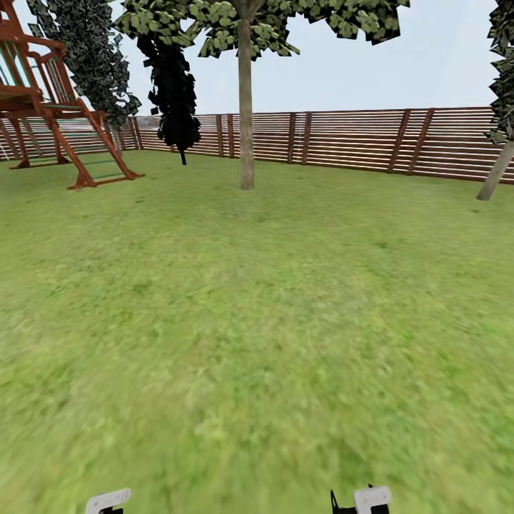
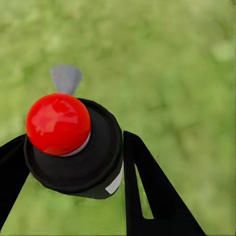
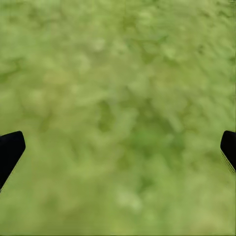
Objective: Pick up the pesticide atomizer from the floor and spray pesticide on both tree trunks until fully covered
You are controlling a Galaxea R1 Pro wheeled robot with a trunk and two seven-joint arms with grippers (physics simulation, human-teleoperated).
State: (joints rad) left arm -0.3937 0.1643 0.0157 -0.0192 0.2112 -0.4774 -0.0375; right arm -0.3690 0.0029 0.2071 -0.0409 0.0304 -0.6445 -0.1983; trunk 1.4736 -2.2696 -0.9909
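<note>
Pickup judged done: the pesticide atomizer (image 2: 73,145), black-bodied with a red ball top, is clamped between the left gripper (image 2: 73,167) fingers above the lawn (image 1: 257,321). No spray is seen; the nearer tree trunk (image 1: 246,114) stands well ahead, a second trunk (image 1: 496,171) by the fence (image 1: 357,139). The right gripper (image 3: 118,152) is held wide open, empty, pointing down at grass.

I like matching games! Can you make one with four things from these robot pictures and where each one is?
Things:
1. atomizer
2. play frame
3. fence
4. pale trunk

Places:
a. far left of the lawn
b. mid-lawn, before the fence
c. between the left gripper's fingers
d. along the lawn's far edge

Pairs: 1-c, 2-a, 3-d, 4-b
</note>
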